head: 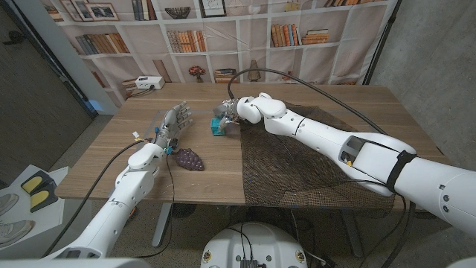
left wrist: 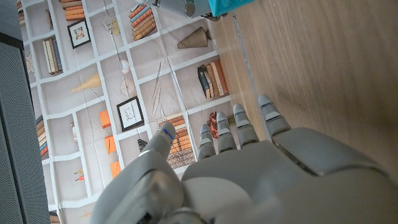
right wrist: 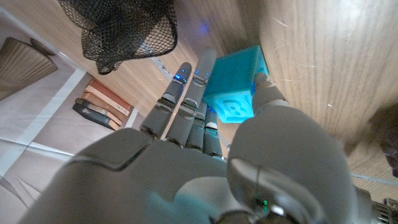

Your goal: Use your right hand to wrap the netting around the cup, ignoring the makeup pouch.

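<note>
Fingers [right wrist: 186, 106] of the right hand [head: 236, 110] close on the cup [head: 217, 126], a small turquoise cup that looks almost like a cube and stands on the wooden table [head: 216, 167] near its far middle. In the right wrist view the cup [right wrist: 235, 93] sits between the thumb on one side and the other fingers on the other side, and they touch its walls, so the hand holds it. The netting [head: 297, 167] is dark and lies spread on the table under the right arm, from the middle of the table to the near edge, where it hangs a little over. One bunched part of the netting [right wrist: 121, 28] shows in the right wrist view just beyond the fingertips, near the cup but not around it; the cup's walls are bare. The left hand [head: 172, 123] is on the left part of the table, well apart from the cup, with its fingers apart and straight and nothing in them; in the left wrist view the left hand [left wrist: 249, 168] stands with its fingers [left wrist: 239, 127] reaching over the wood. The makeup pouch [head: 189, 158], dark purple, lies on the table just beside the left wrist, nearer to the robot than the left hand.
</note>
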